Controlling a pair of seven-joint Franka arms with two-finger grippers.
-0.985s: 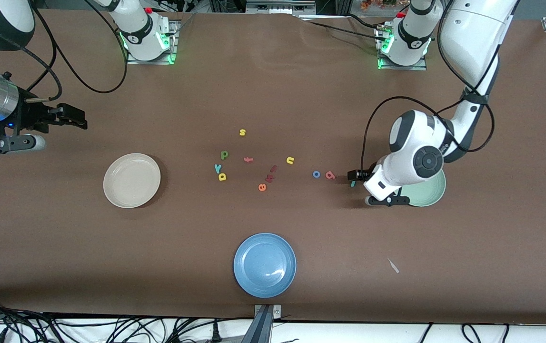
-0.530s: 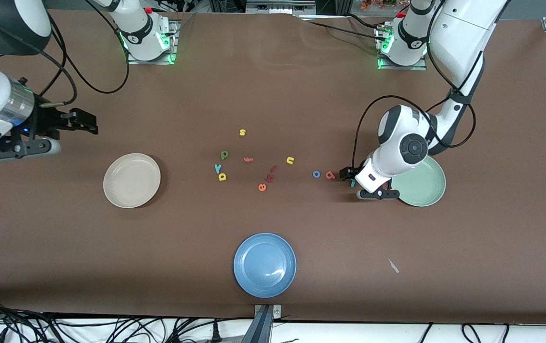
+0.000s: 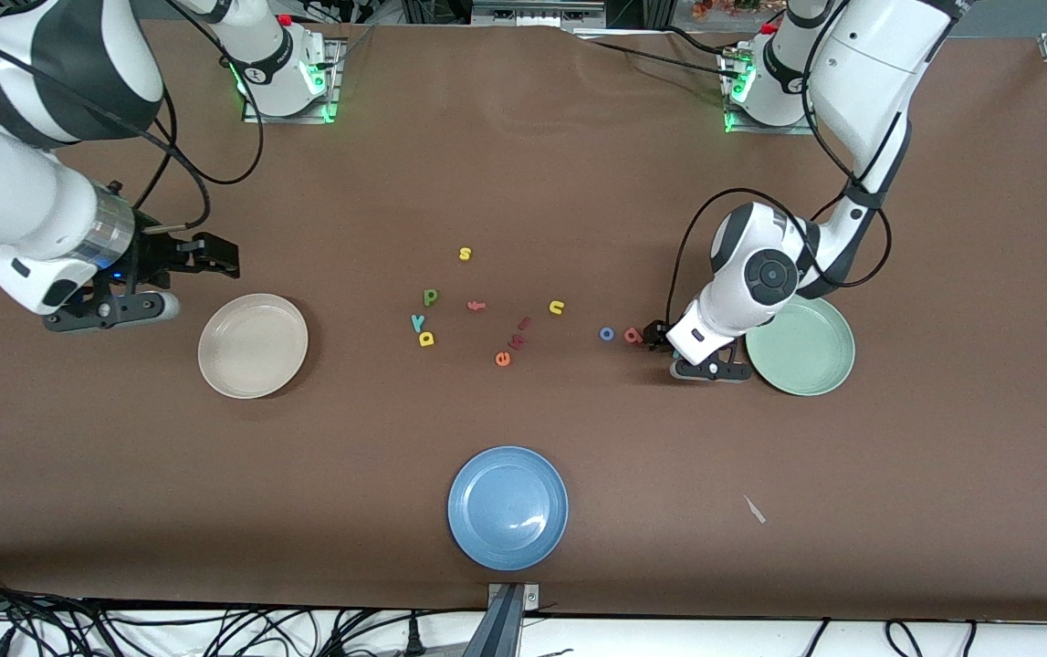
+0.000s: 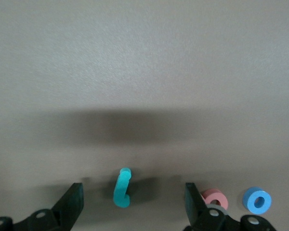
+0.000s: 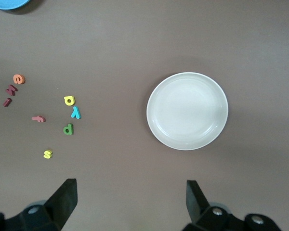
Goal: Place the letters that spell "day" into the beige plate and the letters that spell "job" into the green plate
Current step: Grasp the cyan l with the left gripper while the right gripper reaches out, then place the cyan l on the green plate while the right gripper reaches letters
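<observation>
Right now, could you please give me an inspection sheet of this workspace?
Surface: brown table, no spills seen.
Job's things: beige plate and green plate hold nothing. Yellow letter, green letter, teal y clustered mid-table. Blue o, coral letter and teal j lie by the green plate.
Clutter: blue plate, other foam letters, a pale scrap.
Hands: left hand open, straddling the j; right hand open, beside the beige plate.
Cables: black loops on both arms, more along the table's edge.
Surroundings: metal rails and equipment beyond the table's back edge.
</observation>
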